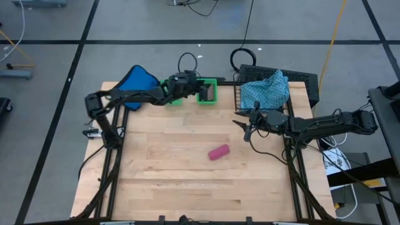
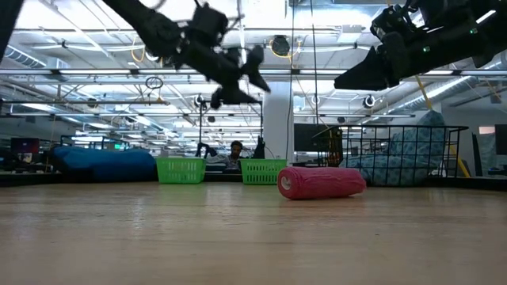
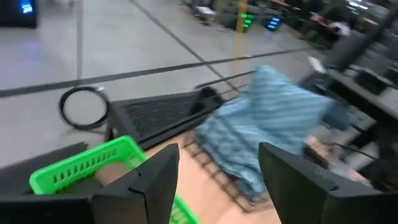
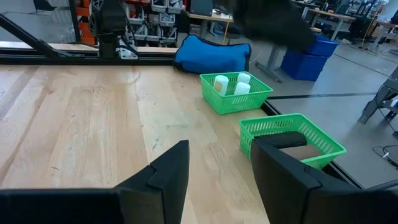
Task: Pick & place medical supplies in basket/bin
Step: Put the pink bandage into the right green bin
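A pink roll point(image 1: 219, 152) lies on its side mid-table, also seen in the low view point(image 2: 321, 182). At the far edge stand two green bins. One point(image 4: 235, 93) holds white bottles point(image 4: 230, 84); the other point(image 1: 207, 90) holds a black and a brown roll point(image 4: 292, 146). The blue-green patterned cloth point(image 1: 265, 90) lies heaped in the black wire basket point(image 1: 309, 87) at the far right. My left gripper point(image 1: 195, 84) hangs open above the green bins, nothing between its fingers point(image 3: 155, 180). My right gripper point(image 1: 244, 125) waits open in front of the basket, above the table.
A solid blue padded pouch point(image 1: 137, 81) lies at the far left corner, beside the bins. Cables loop on the floor beyond the far edge. Bare wood stretches around the pink roll and toward the near edge.
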### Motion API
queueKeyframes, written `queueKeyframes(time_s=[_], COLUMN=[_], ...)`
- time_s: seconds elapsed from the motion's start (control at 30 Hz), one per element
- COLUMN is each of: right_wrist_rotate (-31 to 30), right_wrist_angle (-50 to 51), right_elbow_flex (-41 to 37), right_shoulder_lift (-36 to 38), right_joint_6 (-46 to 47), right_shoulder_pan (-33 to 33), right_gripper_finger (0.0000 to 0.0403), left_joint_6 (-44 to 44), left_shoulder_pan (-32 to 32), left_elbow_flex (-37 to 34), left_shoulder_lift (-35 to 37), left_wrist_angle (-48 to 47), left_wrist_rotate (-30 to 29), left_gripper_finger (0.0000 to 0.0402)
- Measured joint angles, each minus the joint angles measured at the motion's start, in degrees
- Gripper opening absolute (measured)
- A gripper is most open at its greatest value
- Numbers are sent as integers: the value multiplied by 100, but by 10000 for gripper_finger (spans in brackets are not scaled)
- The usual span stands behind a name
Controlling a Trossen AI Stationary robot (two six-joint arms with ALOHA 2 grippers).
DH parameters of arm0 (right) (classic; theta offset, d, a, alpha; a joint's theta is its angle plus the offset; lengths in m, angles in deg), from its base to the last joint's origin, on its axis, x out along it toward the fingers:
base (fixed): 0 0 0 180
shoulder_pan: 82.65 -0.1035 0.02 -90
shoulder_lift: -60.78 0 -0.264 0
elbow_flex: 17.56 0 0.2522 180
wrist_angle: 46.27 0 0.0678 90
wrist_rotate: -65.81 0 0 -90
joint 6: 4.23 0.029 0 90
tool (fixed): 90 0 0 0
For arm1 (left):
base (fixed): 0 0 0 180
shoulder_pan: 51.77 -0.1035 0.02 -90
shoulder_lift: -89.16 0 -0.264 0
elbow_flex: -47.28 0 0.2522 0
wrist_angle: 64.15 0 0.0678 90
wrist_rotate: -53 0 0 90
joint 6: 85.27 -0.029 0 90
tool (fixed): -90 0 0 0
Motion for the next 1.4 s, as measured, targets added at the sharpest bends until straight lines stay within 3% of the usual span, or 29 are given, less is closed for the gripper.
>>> queueKeyframes(time_s=[0.27, 0.37, 0.43, 0.53, 0.6, 0.77, 0.9, 1.13, 1.4], right_wrist_rotate=[43, 412, 1019, 2022, 2260, 2240, 2225, 2220, 2424], right_wrist_angle=[-30, -293, -666, -968, -954, -802, -826, -769, -749], right_elbow_flex=[0, -2, 3, 186, 330, 402, 404, 413, 415], right_shoulder_lift=[-59, -333, -638, -1194, -1558, -2509, -3023, -3397, -3824], right_joint_6=[57, 343, 480, 619, 523, -241, -296, -590, -284], right_shoulder_pan=[0, 4, 4, -19, -124, -504, -561, -511, -540], right_gripper_finger=[160, 160, 162, 178, 194, 235, 252, 248, 243], left_joint_6=[-799, -1127, -1259, -1358, -1376, -1265, -1183, -1164, -1039], left_shoulder_pan=[237, 401, 513, 654, 696, 717, 720, 764, 762], left_elbow_flex=[2, 4, 4, 4, 4, 2, 2, 2, 2], left_shoulder_lift=[1583, 2003, 2144, 2170, 2136, 1946, 1941, 1941, 1941], left_wrist_angle=[-1401, -1768, -1886, -1929, -1965, -2028, -2132, -2178, -2226], left_wrist_rotate=[48, -249, -516, -917, -1045, -1038, -1004, -997, -995], left_gripper_finger=[230, 230, 230, 230, 230, 230, 230, 230, 230])
